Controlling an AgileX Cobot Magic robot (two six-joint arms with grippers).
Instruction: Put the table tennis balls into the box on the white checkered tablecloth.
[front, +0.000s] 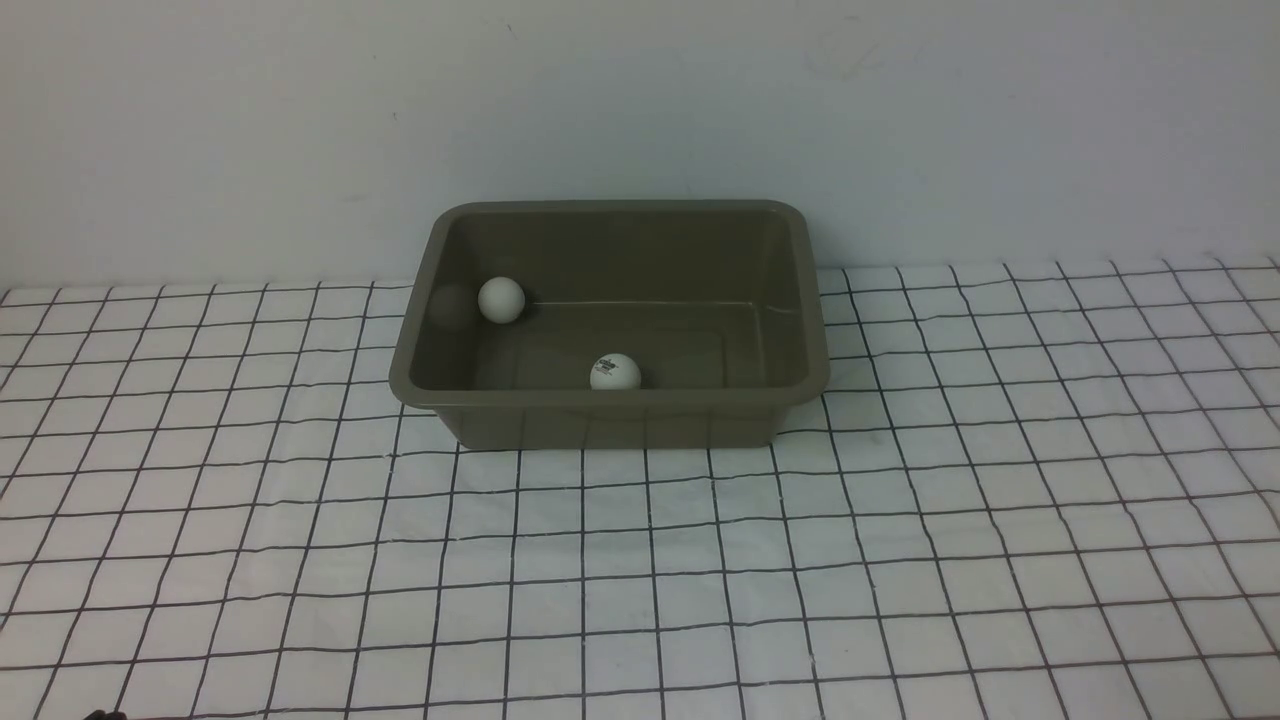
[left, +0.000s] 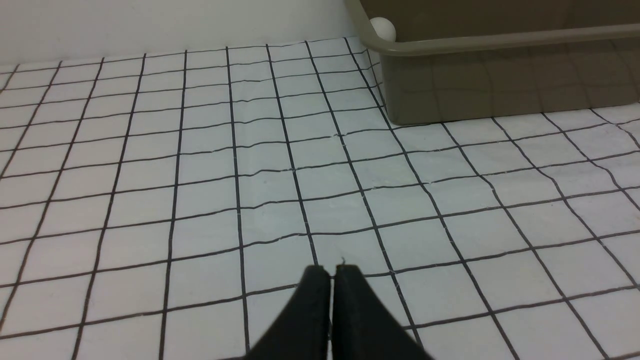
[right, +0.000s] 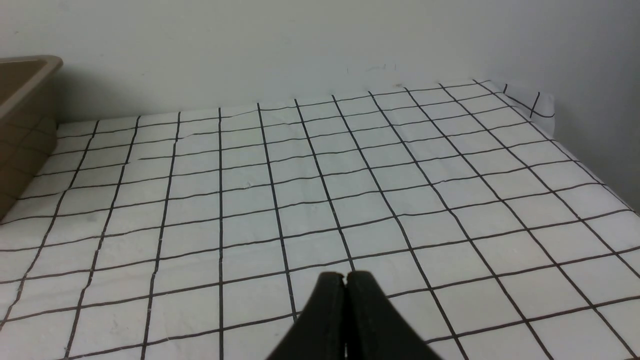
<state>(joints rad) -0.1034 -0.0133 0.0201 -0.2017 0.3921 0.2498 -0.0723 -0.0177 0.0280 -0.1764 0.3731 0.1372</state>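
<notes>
Sitting on the cloth in the front view, the box holds both balls: one at ten o'clock of its floor, the marked ball at six o'clock by the near wall. In the left wrist view, the left gripper is clenched, empty, over cloth; the box lies at one o'clock. In the right wrist view, the right gripper is clenched, empty; a box corner shows at ten o'clock.

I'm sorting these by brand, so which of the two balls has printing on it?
The ball against the box's near wall carries a dark mark; the one by the far left corner looks plain.
</notes>
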